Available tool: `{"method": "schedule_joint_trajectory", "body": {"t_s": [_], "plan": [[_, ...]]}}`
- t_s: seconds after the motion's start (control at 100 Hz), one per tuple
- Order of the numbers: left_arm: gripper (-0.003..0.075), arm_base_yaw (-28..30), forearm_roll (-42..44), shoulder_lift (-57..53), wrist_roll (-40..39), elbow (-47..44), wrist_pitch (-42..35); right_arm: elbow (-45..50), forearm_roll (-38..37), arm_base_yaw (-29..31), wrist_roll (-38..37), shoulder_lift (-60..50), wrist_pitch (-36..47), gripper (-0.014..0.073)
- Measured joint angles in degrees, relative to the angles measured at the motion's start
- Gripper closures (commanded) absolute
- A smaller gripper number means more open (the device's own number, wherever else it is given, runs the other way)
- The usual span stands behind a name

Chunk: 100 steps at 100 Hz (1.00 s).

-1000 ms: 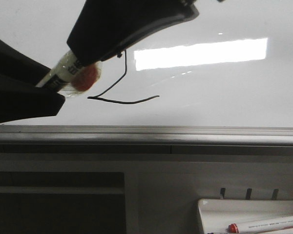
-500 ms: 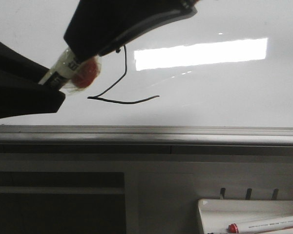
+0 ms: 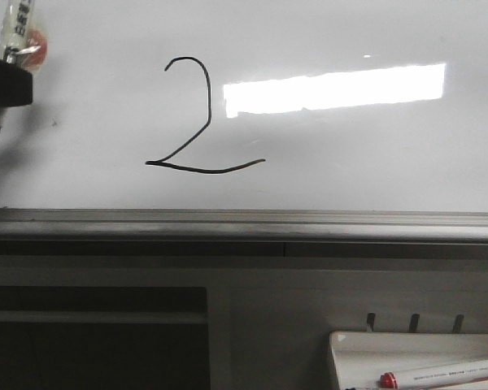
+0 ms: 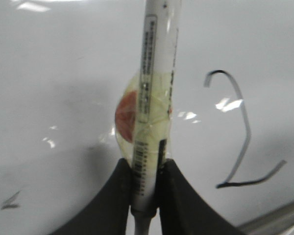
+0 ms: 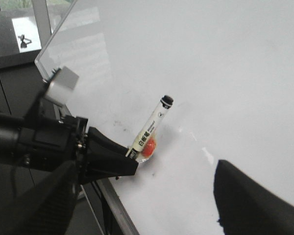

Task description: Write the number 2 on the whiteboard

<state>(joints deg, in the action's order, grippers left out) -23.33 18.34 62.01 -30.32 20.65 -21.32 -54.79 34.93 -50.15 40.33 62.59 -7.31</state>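
On the near side of the scene, a white tray [image 3: 350, 349] with a red-capped marker [image 3: 443, 374] lies untouched below the grey ledge [image 3: 244, 223] that runs along the lower edge of the whiteboard [image 3: 374, 154]. Above it, the number 2 [image 3: 197, 122] now stands fully in the open on the board's left-centre: hooked top, diagonal stroke, long wavy base. Half a second ago the right arm covered the hook and hung over the diagonal; it has since swung out of the front view. The left tool [image 4: 146, 196] keeps its jaws narrow, clamped on the black marker [image 4: 154, 98], whose barrel carries a taped-on orange blob; the front view shows the tip pointing down, clear of the stroke. The right tool [image 5: 137, 210] shows only as two dark fingers spread wide, holding nothing, well apart from the board. With the digit complete and the pen withdrawn, the writing looks finished.
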Motion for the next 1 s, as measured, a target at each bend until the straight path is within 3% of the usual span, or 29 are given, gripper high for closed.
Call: {"method": "schedule_joint_trajectory", "body": {"t_s": [0.3, 0.61, 1.0], "plan": [[0.0741, 0.8, -2.5, 9.7, -4.5, 3.4, -4.8, 0.0, 0.0, 0.0, 0.0, -2.1, -0.4, 0.0102], [0.0741, 0.8, -2.1, 10.6, -5.5, 4.3, -5.5, 0.0, 0.0, 0.0, 0.0, -2.1, -1.0, 0.0102], [0.0741, -0.4, -2.4, 4.2, -5.5, 8.3, 17.1, 0.0, 0.0, 0.0, 0.0, -2.1, -1.2, 0.0102]]}}
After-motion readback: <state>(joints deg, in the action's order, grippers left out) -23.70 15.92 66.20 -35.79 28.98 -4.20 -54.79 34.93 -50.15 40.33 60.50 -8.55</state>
